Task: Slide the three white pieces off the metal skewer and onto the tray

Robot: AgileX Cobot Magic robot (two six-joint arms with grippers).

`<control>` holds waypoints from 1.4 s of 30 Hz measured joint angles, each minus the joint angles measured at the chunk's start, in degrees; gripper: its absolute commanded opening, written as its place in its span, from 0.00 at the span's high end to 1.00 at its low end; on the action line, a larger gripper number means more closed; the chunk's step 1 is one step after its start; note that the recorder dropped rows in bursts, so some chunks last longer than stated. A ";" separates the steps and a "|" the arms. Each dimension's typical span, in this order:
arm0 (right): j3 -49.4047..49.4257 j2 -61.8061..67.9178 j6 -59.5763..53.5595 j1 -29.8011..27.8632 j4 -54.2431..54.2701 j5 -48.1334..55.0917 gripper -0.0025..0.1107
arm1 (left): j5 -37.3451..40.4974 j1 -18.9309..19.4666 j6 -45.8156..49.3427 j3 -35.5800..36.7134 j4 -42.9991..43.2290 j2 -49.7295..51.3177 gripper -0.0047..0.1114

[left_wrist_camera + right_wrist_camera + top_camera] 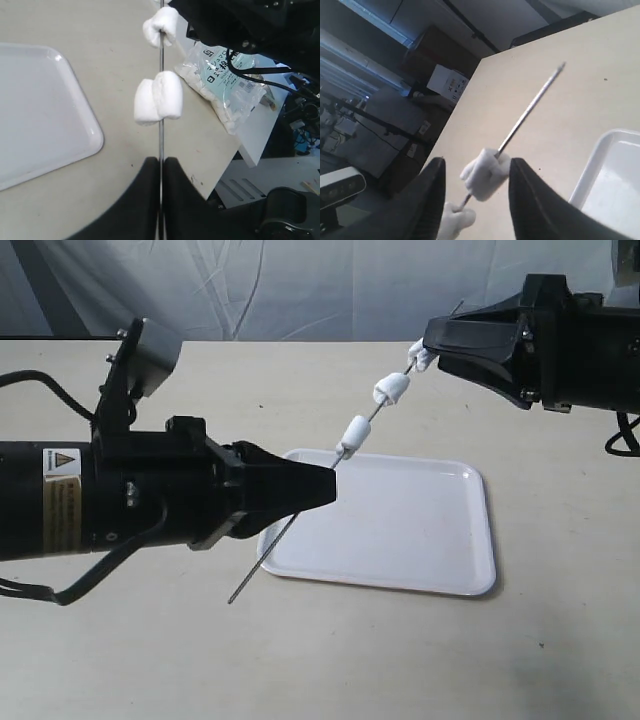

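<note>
The metal skewer point(290, 530) slants up over the tray point(430, 540), and my left gripper point(333, 480) is shut on it below the pieces. Three white pieces sit on its upper half: the lowest point(355, 433), the middle point(390, 390) and the top one point(422, 356), which is at the tips of my right gripper point(432, 346). In the left wrist view the fingers point(145, 200) pinch the skewer point(161, 135) under the white pieces point(159, 97). In the right wrist view my right gripper point(477, 165) stands open on both sides of one white piece point(487, 174), with another piece point(455, 220) farther down the skewer.
A clear bag of white lumps point(225, 75) lies near the table's edge beyond the skewer. The tray's rim point(95, 135) is beside the skewer in the left wrist view and the tray's corner point(600, 150) shows in the right wrist view. Bare table surrounds the tray.
</note>
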 measured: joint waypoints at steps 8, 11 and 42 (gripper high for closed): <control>-0.11 2.60 8.25 0.00 0.00 0.59 0.63 | 0.24 0.00 4.91 0.00 -3.77 0.00 0.96; -0.11 3.12 8.92 0.00 0.00 0.96 0.63 | 0.29 0.00 5.53 0.00 -3.77 0.00 0.96; -5.05 3.46 7.36 1.05 -4.50 -0.34 0.94 | 0.12 -0.03 -8.88 -0.23 7.03 0.00 0.96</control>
